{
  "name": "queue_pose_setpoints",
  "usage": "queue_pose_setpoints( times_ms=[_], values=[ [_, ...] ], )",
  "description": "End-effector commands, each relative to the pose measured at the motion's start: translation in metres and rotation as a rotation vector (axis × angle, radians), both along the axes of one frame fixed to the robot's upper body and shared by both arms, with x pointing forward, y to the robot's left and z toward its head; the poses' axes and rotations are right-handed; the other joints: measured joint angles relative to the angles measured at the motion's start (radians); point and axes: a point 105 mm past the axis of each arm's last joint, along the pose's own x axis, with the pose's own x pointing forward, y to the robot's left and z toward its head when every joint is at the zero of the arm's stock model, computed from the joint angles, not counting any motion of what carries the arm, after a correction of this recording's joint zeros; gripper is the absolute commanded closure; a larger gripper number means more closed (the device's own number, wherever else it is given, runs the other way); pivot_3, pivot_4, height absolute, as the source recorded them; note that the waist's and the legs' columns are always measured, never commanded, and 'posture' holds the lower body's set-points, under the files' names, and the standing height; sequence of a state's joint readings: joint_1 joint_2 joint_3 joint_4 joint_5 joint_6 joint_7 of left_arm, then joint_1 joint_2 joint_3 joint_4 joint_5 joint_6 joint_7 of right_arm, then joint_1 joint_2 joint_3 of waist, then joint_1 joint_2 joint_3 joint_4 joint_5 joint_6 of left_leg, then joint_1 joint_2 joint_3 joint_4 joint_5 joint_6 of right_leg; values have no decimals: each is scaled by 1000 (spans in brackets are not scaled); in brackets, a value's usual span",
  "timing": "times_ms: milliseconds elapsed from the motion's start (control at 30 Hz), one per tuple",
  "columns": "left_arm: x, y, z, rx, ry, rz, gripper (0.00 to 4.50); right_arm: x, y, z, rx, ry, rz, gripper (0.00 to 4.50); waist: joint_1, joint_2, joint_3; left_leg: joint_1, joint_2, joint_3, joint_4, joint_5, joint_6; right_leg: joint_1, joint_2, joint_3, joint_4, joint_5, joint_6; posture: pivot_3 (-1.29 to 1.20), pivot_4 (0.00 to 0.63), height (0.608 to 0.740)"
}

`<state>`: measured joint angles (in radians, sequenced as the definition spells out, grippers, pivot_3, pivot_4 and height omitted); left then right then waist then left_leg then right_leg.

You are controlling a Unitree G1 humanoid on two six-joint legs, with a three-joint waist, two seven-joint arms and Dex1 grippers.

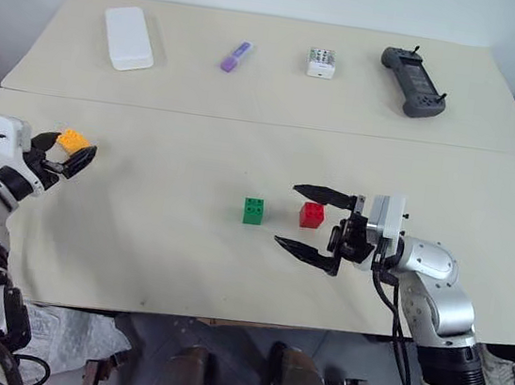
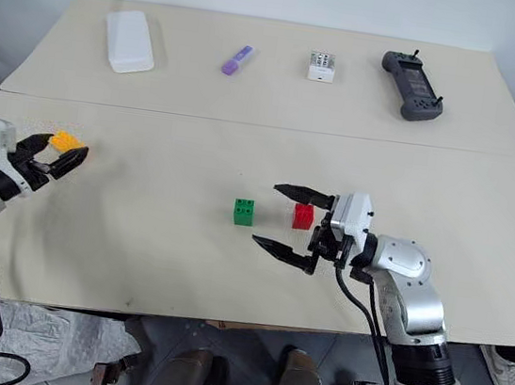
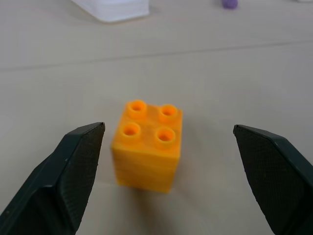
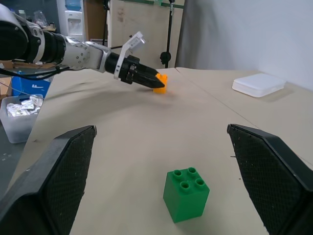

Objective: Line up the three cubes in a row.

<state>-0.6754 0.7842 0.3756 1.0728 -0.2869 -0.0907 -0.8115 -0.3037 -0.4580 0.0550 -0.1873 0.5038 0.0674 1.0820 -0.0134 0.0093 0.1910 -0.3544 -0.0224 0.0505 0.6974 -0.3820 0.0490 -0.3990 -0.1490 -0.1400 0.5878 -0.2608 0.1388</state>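
The orange-yellow cube (image 1: 73,140) stands at the table's far left, between the fingertips of my left gripper (image 1: 73,151). That gripper is open, and in the left wrist view the cube (image 3: 147,144) has a gap to each finger. The green cube (image 1: 254,210) and the red cube (image 1: 311,215) sit side by side near the table's middle, a small gap apart. My right gripper (image 1: 308,223) is open and points left. The red cube lies in line with its spread fingers, and the green cube (image 4: 186,194) is just beyond their tips.
Along the far half of the table (image 1: 155,246) lie a white flat box (image 1: 129,38), a purple marker (image 1: 236,56), a small white-grey box (image 1: 321,63) and a black handheld controller (image 1: 412,83). A seam runs across the table between them and the cubes.
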Motion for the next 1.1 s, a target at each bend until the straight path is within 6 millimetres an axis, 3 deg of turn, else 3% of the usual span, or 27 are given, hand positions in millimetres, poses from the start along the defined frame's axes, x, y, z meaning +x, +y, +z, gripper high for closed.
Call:
queue_pose_setpoints(
  times_ms=[33, 133, 367, 467, 600, 767, 1100],
  values=[
    [-2, 12, 12, 36, -17, 29, 199, -4, -4, 13, 18, -54, -27, 0, -2, 0, 0, 0, 0, 1, 0, 0, 0, 0, 0, 0, 0, 0, 0, 0, 150, 740],
    [-2, 12, 11, 29, -14, 19, 872, -3, -6, 12, 17, -51, -40, 0, -2, 0, 0, 0, 2, 2, 1, 0, 0, 0, -1, 1, 0, 0, 0, 0, 150, 740],
    [-4, 4, 7, 29, -9, -42, 3042, -5, -7, 10, 11, -45, -45, 0, 6, 0, 0, 1, 3, 2, 2, 0, 0, 0, -2, 2, 1, 0, 0, 0, 150, 740],
    [-4, -14, 16, 45, -47, -183, 3039, -5, -11, 10, 4, -46, -52, 0, 11, 0, 0, 1, 3, 3, 2, 0, 0, 0, -2, 3, 1, 0, 0, 0, 150, 740],
    [-9, -67, 29, 142, -71, -561, 3039, -6, -23, 9, -26, -38, -73, 0, 15, -1, 0, 0, 3, 2, 3, 0, 0, 0, -2, 2, 1, 0, 0, 0, 150, 740],
    [-28, -127, 12, 330, 29, -997, 3039, -12, -45, 4, -74, 5, -97, 0, 12, -1, 0, 0, 2, 3, 3, 0, 0, 0, -2, 2, 0, 0, 0, 0, 150, 740],
    [-12, -168, -2, 415, 17, -1146, 3039, -19, -66, -7, -134, 60, -131, 0, 13, -1, 0, 1, 2, 7, 4, 0, 1, 0, 0, 4, 1, 0, 0, 0, 150, 740]
  ],
)
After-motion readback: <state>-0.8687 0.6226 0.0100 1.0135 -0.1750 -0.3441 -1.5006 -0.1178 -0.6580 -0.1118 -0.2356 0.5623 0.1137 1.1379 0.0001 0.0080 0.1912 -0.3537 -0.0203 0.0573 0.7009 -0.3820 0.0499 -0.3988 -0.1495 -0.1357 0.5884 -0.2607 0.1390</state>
